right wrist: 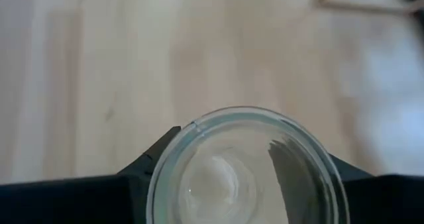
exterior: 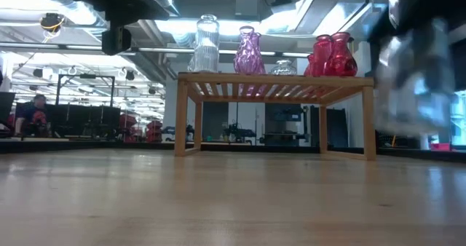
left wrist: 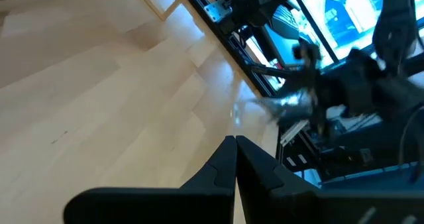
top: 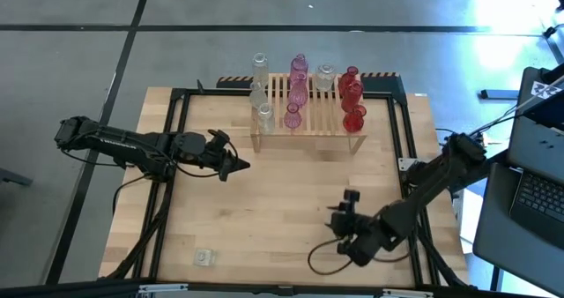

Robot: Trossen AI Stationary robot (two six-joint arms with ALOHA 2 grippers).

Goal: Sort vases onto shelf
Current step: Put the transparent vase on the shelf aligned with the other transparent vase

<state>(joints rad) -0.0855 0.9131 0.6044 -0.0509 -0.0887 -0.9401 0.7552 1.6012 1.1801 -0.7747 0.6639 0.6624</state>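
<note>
Glass, clear and surely fragile and slippery, is the vase (right wrist: 246, 168) clamped between the fingers of the right gripper (top: 351, 212) over the near table, best held round its body, while the left gripper (left wrist: 236, 159), pressed together and empty, waits well before the shelf (top: 308, 126).

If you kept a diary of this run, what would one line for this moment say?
right gripper: shut on clear vase, above table | left gripper: shut, empty, waiting mid-table | shelf: clear, pink, red vases in groups

Bright overhead light glares off the floor (top: 493, 16); nearby clear vase (exterior: 415, 78) is motion-blurred.
</note>
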